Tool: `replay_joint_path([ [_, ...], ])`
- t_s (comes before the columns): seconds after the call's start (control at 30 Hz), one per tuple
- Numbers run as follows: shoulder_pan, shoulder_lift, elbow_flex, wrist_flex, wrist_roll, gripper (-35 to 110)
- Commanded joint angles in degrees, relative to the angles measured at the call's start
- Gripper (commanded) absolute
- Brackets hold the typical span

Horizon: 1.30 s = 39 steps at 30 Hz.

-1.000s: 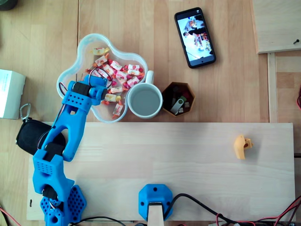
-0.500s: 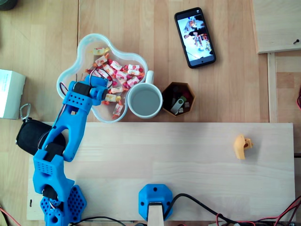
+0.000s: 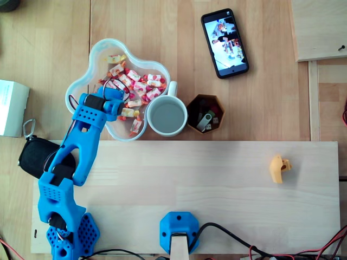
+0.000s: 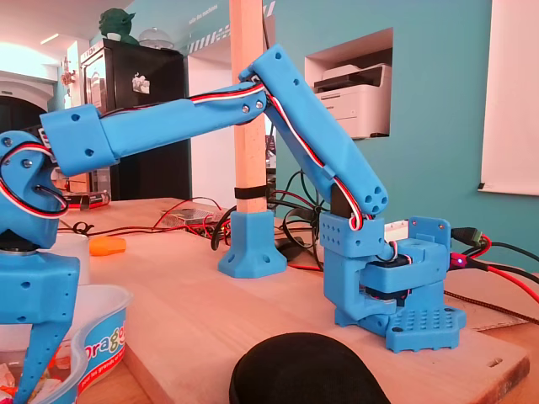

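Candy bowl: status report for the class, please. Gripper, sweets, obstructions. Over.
Gripper dipped into bowl, above wrapped sweets. Jaws hidden, grip unclear. Mug at bowl's right rim in overhead view, not under gripper.

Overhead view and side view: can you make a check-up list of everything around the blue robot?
Surface: pale wooden board lying on a wooden table.
Job's things: clear wavy-rimmed plastic bowl holding wrapped pink-and-white candies.
Clutter: white ceramic mug right beside the bowl; brown hexagonal cup with a USB stick inside; black smartphone, screen lit; small orange plastic piece; black pouch.
Claw: blue claw over the candies in the bowl; open or shut cannot be told.
Cables: red and black wires at the board's bottom edge in the overhead view.
Surroundings: teal wall, white printer in a niche, black cabinet.
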Motion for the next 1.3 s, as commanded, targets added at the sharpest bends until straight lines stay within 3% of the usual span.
replay_joint_path([
  [0.0,1.5,2.1,-1.1,-0.2,-5.0,12],
  [0.37,1.5,1.8,-3.4,-0.4,-19.2,12],
  [1.27,1.6,-0.5,-3.4,-0.7,-19.5,12],
])
